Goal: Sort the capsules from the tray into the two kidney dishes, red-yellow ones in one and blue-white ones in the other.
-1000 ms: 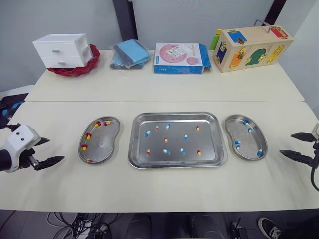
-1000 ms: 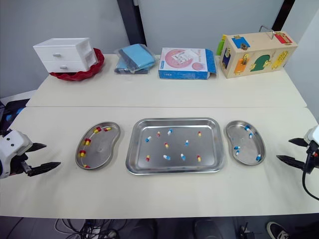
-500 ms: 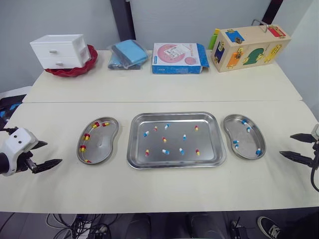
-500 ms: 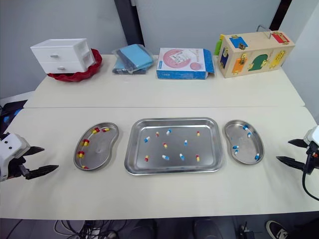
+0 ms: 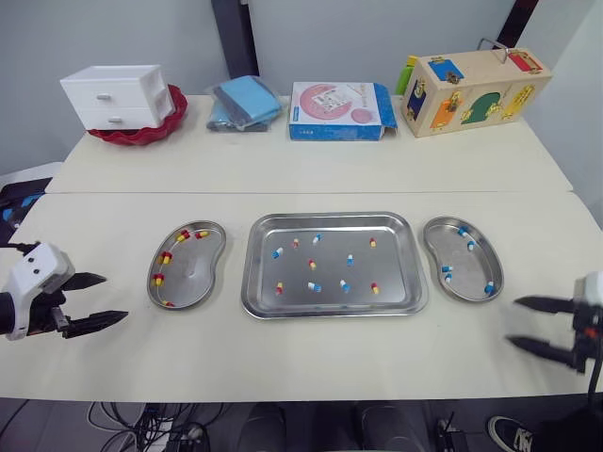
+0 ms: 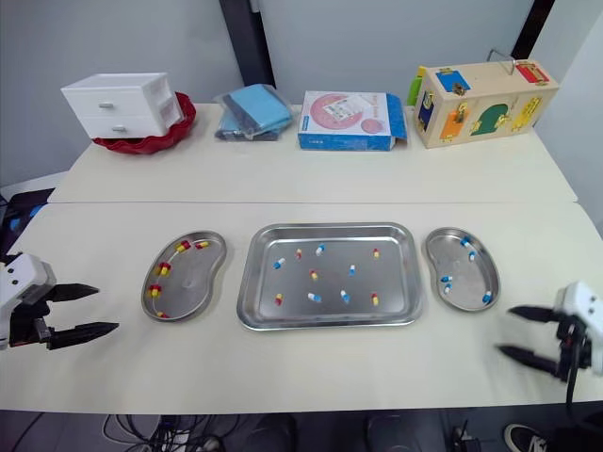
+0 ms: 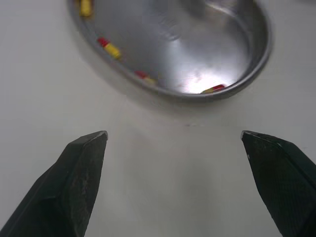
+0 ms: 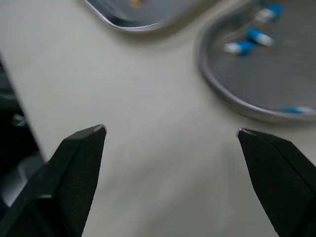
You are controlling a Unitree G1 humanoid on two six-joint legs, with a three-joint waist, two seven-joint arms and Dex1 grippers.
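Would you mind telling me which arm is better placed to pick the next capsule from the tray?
Probably the right: the open right tool sits closer to the tray than the left tool.

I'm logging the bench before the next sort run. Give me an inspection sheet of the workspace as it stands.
Surface: cream table, two tops butted together.
Job's things: rectangular steel tray holds mixed capsules; left steel kidney dish holds red-yellow ones; right steel kidney dish holds blue-white ones.
Clutter: white drawer unit resting in a red bowl, blue bagged cloth, pink-and-blue box, wooden lock box, all along the far edge.
Grippers: left gripper and right gripper open, empty, over bare table.
Cables: loose cables on the floor under the near edge.
Surroundings: grey wall, dark post.
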